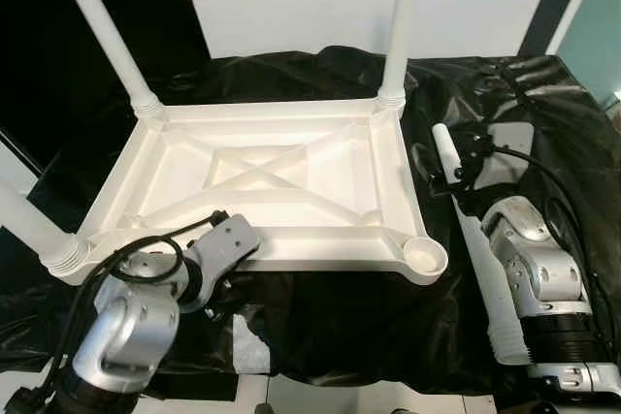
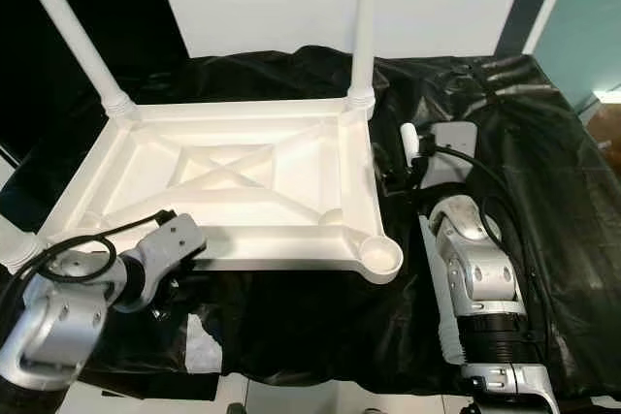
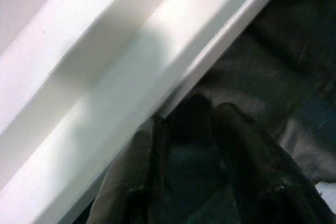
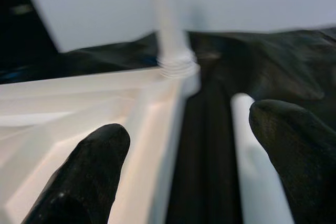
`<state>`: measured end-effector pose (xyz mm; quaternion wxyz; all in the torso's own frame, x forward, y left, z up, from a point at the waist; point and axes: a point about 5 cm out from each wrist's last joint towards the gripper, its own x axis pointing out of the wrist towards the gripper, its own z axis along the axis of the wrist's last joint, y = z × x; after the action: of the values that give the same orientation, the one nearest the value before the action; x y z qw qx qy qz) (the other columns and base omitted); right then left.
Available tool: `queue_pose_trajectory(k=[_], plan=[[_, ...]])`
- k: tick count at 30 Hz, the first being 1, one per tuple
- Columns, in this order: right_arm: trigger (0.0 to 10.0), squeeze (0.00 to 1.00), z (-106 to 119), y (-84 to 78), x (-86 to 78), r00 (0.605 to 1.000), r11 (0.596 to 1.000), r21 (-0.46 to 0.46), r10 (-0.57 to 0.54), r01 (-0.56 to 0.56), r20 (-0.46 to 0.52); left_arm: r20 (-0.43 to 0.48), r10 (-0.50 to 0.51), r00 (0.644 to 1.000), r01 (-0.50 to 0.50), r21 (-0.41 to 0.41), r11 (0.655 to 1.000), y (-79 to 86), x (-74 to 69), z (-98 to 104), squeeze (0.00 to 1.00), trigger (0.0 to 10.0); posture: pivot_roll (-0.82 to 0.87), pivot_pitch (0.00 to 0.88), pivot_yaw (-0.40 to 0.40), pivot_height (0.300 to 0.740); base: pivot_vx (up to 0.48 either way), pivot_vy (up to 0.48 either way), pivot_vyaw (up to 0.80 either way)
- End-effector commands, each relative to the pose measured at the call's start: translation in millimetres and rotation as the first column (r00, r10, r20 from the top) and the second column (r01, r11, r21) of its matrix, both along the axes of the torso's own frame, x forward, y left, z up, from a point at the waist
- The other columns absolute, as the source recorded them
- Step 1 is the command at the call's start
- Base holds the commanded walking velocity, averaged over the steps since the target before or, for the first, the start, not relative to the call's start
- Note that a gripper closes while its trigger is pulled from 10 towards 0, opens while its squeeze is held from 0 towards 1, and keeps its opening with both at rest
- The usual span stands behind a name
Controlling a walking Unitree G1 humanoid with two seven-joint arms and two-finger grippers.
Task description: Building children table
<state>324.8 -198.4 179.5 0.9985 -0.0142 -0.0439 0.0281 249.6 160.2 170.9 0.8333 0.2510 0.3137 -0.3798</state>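
Upturned white table top (image 1: 281, 181), three legs fitted.
Right gripper (image 4: 189, 166), at 3 o'clock, spread around loose leg (image 1: 480, 259); left gripper (image 3: 189, 129), at 7, nearly closed, empty.

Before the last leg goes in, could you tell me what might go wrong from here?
1. The loose white plastic table leg lies beside the right hand, whose open fingers straddle it; it may roll on the crumpled black sheet.
2. The empty corner socket is part of the upturned white plastic tabletop; pressing there might shift it against the left hand.
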Motion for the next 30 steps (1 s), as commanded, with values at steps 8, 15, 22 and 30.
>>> queue_pose_trajectory(k=[8,15,22,30], plan=[[10.0,0.00,-26.3,-13.7,15.6,0.979,0.987,0.036,-0.148,0.155,-0.144,0.293,0.160,0.943,-0.163,-0.013,0.987,28.1,39.5,48.8,0.00,10.0,0.03,0.033,0.043,0.740,0.000,0.000,0.00],[10.0,0.00,-32.9,-18.2,21.7,0.972,0.987,0.000,-0.157,0.159,-0.177,0.257,0.115,0.960,-0.128,0.033,0.991,29.1,38.5,37.9,0.00,10.0,0.02,0.031,0.042,0.740,0.000,0.000,0.00],[10.0,0.00,-32.8,-19.8,23.9,0.971,0.987,-0.020,-0.161,0.160,-0.175,0.178,0.033,0.984,-0.048,0.080,0.996,21.2,26.8,15.0,0.48,10.0,0.02,0.039,0.031,0.740,0.000,0.000,0.00],[10.0,0.00,-33.3,-24.5,27.2,0.968,0.985,-0.018,-0.172,0.172,-0.181,0.243,0.083,0.967,-0.113,0.113,0.987,20.7,38.9,11.1,0.00,10.0,0.02,0.043,0.031,0.740,0.000,0.000,0.00]])
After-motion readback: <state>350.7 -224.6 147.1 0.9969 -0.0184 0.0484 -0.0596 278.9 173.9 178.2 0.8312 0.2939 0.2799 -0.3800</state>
